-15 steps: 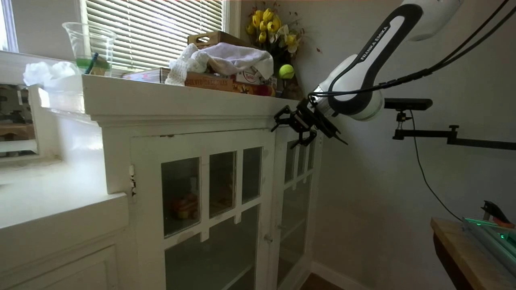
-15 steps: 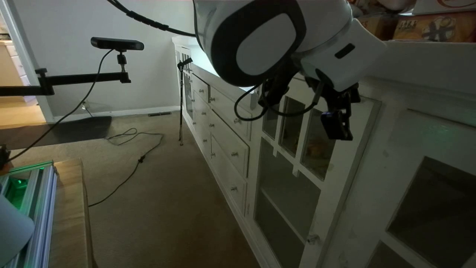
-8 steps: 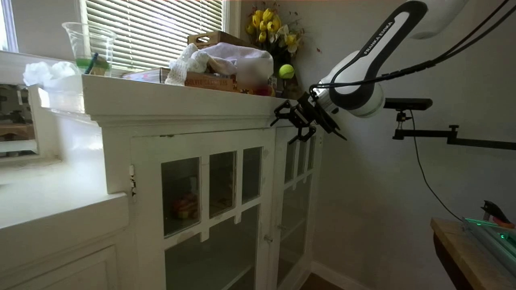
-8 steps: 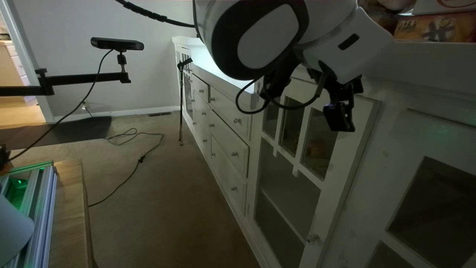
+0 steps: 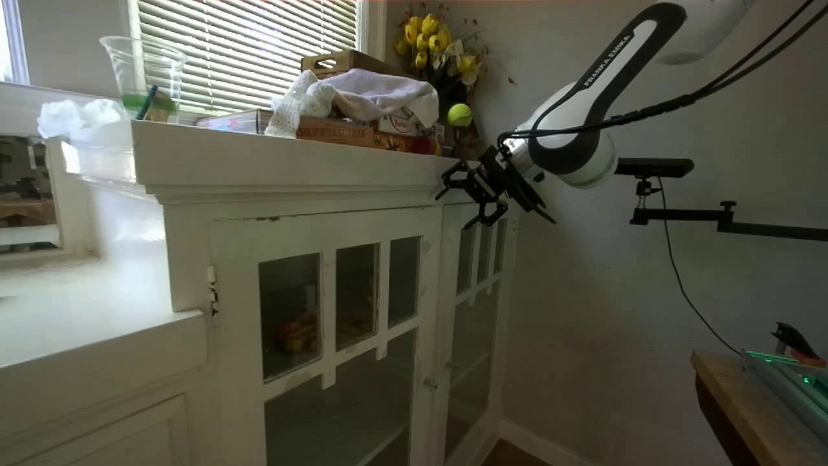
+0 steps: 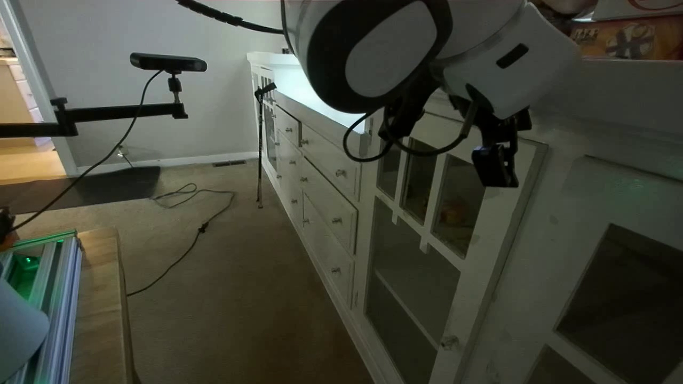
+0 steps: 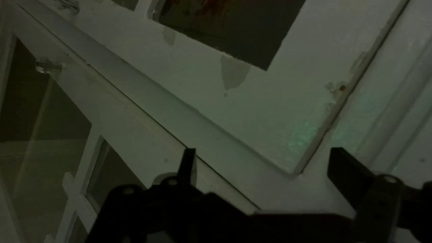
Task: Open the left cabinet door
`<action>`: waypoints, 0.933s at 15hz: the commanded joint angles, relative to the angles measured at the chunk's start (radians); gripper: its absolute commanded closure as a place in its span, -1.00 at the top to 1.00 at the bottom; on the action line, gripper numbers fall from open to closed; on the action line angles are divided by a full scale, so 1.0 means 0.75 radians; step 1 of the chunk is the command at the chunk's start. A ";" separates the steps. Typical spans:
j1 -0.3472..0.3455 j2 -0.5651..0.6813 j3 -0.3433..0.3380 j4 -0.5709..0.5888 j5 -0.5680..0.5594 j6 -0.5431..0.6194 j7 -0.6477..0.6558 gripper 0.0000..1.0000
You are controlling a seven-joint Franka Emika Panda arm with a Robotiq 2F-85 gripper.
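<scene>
The left cabinet door [image 5: 354, 353] is tall, white and glass-paned with chipped paint. It also shows in an exterior view [image 6: 421, 232] and fills the upper wrist view [image 7: 263, 101]. It looks shut. Its small clear knob [image 5: 430, 383] also shows in an exterior view [image 6: 449, 341] and at the wrist view's top edge [image 7: 67, 5]. The twin door [image 5: 477, 289] adjoins it, lower left in the wrist view [image 7: 138, 145]. My black gripper [image 5: 453, 212] is high near the doors' tops, well above the knob. Its jaws [image 7: 263, 152] are wide apart, with nothing held. The exterior view [image 6: 499, 165] partly hides it.
Boxes [image 5: 336, 129], a white cloth [image 5: 388, 90], yellow flowers [image 5: 430, 39] and a tennis ball [image 5: 460, 114] stand on the cabinet top, behind my gripper. White drawers [image 6: 328, 208] continue beside the doors. A camera on a black arm [image 6: 168, 62] and a wooden table [image 6: 98, 298] stand opposite.
My arm and gripper have risen a little and, in an exterior view, shifted slightly right. The jaws stay apart. The doors have not moved.
</scene>
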 commanded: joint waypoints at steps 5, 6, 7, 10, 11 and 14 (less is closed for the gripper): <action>0.002 0.104 0.007 0.085 -0.039 -0.015 -0.055 1.00; 0.006 0.109 0.004 0.092 -0.036 -0.019 -0.063 1.00; 0.007 0.113 0.003 0.092 -0.036 -0.023 -0.069 1.00; 0.003 0.126 0.006 0.097 -0.036 -0.053 -0.087 1.00; 0.004 0.126 0.006 0.100 -0.033 -0.072 -0.091 1.00; -0.003 0.121 0.009 0.101 -0.024 -0.128 -0.095 1.00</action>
